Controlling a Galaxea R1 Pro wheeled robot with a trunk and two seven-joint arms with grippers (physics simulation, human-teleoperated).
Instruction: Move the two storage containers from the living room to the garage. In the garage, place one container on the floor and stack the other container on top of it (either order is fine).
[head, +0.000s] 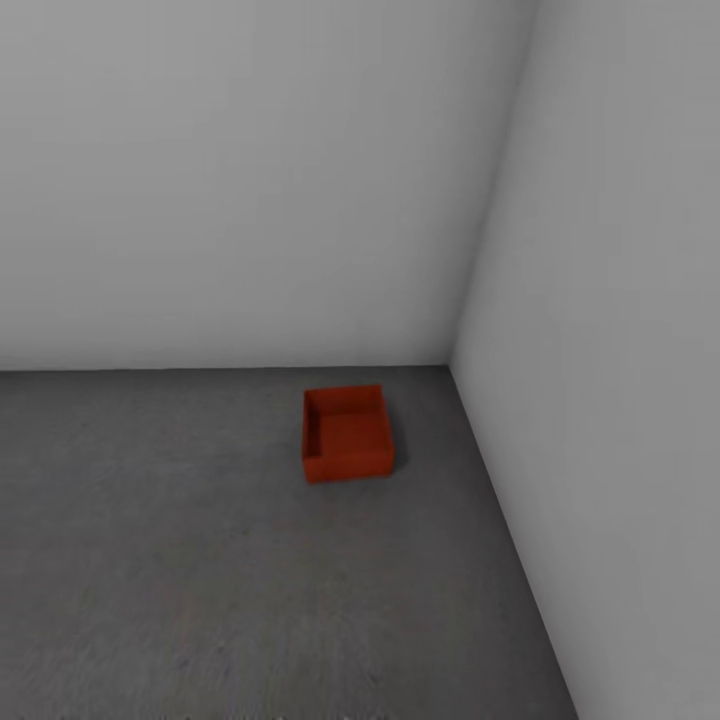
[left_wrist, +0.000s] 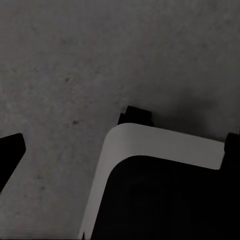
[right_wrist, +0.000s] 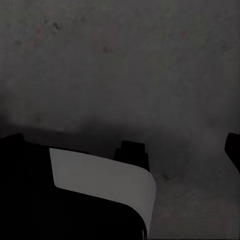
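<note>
One orange-red open-top storage container (head: 347, 437) stands upright on the dark grey concrete floor (head: 180, 560) of the garage, close to the corner where two white walls meet. It is well ahead of me and nothing touches it. In the left wrist view my left gripper (left_wrist: 122, 147) is open, with dark fingertips (left_wrist: 11, 152) at the frame's edges and only floor and my own base behind the gap. My right gripper (right_wrist: 123, 146) is likewise open, its fingertips (right_wrist: 234, 150) wide apart and holding nothing.
A plain white wall (head: 230, 180) runs across the back and another white wall (head: 620, 350) closes the right side. A white and black part of my base (left_wrist: 160, 145) shows below the left gripper, and the base (right_wrist: 100, 177) shows below the right one too.
</note>
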